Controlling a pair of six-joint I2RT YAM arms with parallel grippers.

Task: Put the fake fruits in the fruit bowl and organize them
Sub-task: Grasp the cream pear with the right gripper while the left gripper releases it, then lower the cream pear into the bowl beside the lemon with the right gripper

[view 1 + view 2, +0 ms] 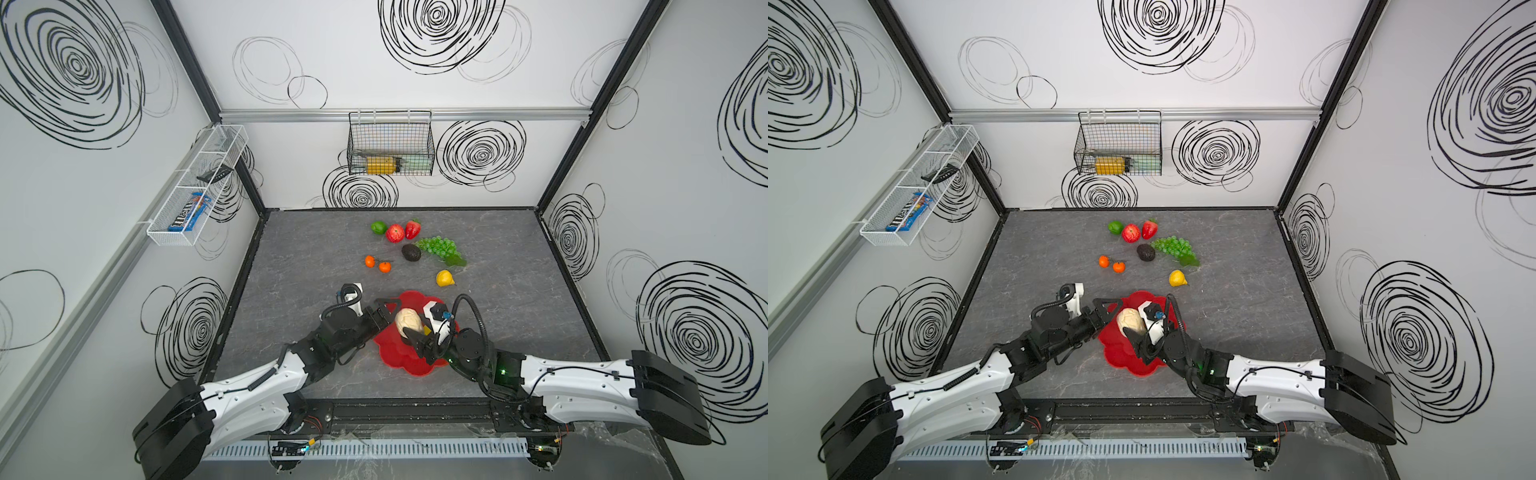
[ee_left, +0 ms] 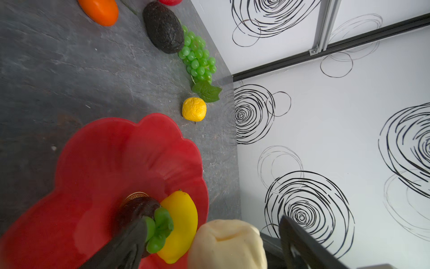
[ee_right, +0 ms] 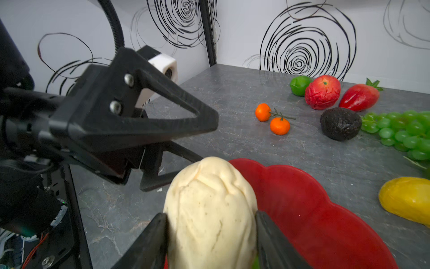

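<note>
Red bowl: the fruit bowl (image 1: 395, 359), glossy and scalloped, sits on the grey bench (image 1: 311, 291) near the middle of its front edge.
Right tool: the right tool (image 3: 210, 216) pinches the beige lumpy piece (image 3: 209, 198) above the bowl. The right wrist view shows a finger pressed on each side of it. In both top views the piece hides only part of that grip.
Left tool: the left tool (image 1: 395, 312) is spread wide and holds nothing. The left wrist view shows the beige piece between its two fingers, but I cannot tell whether either one touches it.
Inside the bowl: the left wrist view shows a yellow lemon (image 2: 179, 226) against a dark glossy piece (image 2: 139, 209) with a green cap, which lies over the gold emblem (image 2: 136, 195). In both top views the beige piece and the right arm (image 1: 469, 349) cover them almost wholly.
Far edge, middle: a green lime (image 1: 379, 227), a red apple (image 1: 395, 233) and a strawberry (image 1: 412, 229) lie in a close row.
Mid-bench: a dark avocado (image 1: 411, 252) lies against the green grape bunch (image 1: 440, 247). Two tiny oranges (image 1: 370, 261) lie toward the left edge, and the right wrist view shows a thin stem (image 3: 281, 115) joining them.
Between grapes and bowl: a second lemon (image 1: 444, 278) lies apart from both.
Walls: only the top views show the black wire basket (image 1: 390, 145) and the white mesh tray (image 1: 195, 187).
</note>
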